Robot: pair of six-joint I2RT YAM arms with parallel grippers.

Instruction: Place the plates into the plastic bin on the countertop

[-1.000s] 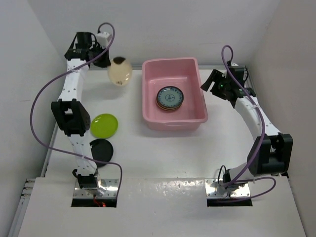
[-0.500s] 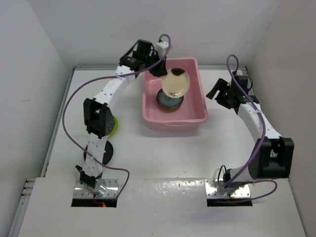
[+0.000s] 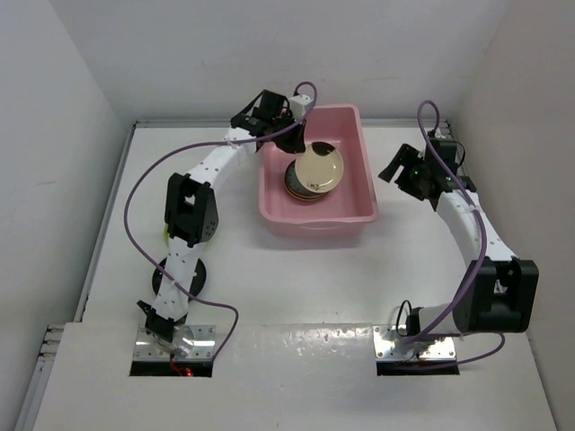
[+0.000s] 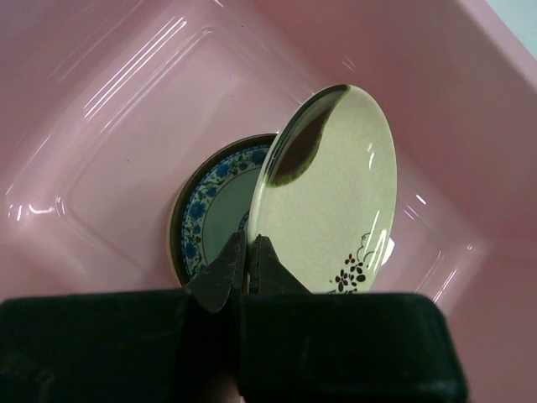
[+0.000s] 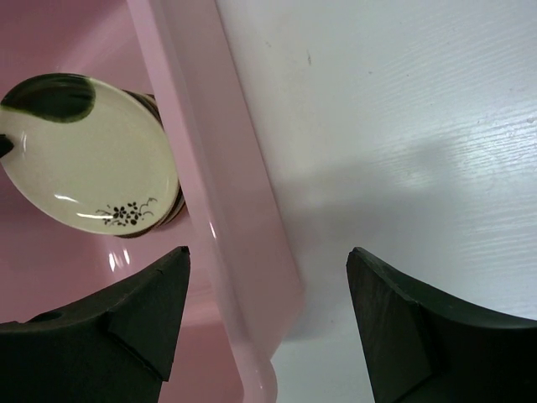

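My left gripper (image 3: 300, 149) (image 4: 249, 243) is shut on the rim of a cream plate (image 3: 319, 168) (image 4: 336, 193) with a dark patch and a small black flower sprig. It holds the plate tilted just above a stack topped by a blue-patterned plate (image 4: 210, 210) inside the pink plastic bin (image 3: 314, 224) (image 4: 126, 101). My right gripper (image 3: 401, 167) (image 5: 268, 260) stands open and holds nothing, just right of the bin over its rim (image 5: 226, 168) and the countertop (image 3: 296, 278). The cream plate (image 5: 84, 159) also shows in the right wrist view. A black plate (image 3: 193, 274) lies near left; a lime green plate (image 3: 164, 231) is mostly hidden behind the left arm.
White walls close the countertop at the back and both sides. The left arm (image 3: 193, 202) reaches from its near-left base across to the bin's back left corner. A purple cable loops beside each arm.
The left arm has swung right from the back left of the countertop with the cream plate and brought it down into the bin over the stack. The right gripper drifted slightly right.
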